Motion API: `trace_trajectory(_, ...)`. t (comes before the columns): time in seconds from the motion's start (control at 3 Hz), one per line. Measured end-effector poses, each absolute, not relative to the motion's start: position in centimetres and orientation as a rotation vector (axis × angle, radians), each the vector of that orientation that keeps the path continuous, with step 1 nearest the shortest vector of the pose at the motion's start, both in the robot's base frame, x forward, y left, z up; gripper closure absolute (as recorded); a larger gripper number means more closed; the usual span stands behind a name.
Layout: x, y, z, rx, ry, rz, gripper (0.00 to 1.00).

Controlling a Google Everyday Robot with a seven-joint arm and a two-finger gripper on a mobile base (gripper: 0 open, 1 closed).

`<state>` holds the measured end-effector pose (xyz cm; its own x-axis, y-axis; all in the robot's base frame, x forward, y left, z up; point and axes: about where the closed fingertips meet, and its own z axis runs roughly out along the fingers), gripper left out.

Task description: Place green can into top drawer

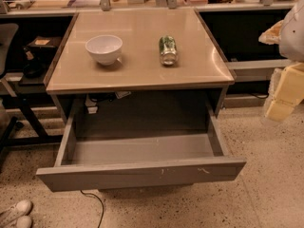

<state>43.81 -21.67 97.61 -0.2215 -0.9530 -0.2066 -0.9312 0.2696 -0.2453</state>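
Observation:
The green can (168, 50) lies on its side on the beige tabletop (142, 75), right of centre, with a silver end facing the camera. The top drawer (142, 174) is pulled out wide below the tabletop. Its grey inside is bare and its flat front has small white scuffs. My gripper (285, 94), with yellowish parts, hangs at the right edge of the view, right of the table and well above the height of the tabletop. It is well away from the can and holds nothing that I can see.
A white bowl (104, 48) stands on the tabletop left of the can. A dark chair (7, 42) and a desk frame are at the left. White shoes (14, 213) and a cable (97, 205) lie on the speckled floor in front.

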Motion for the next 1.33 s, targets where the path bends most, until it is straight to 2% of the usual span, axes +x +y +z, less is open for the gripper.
trace_trajectory(0.67, 44.2, -21.3, 97.9, -1.725, 2.241, -0.121, 0.00)
trace_trajectory(1.33, 47.8, -18.5, 97.1, -1.767, 2.305, -0.192, 0.00)
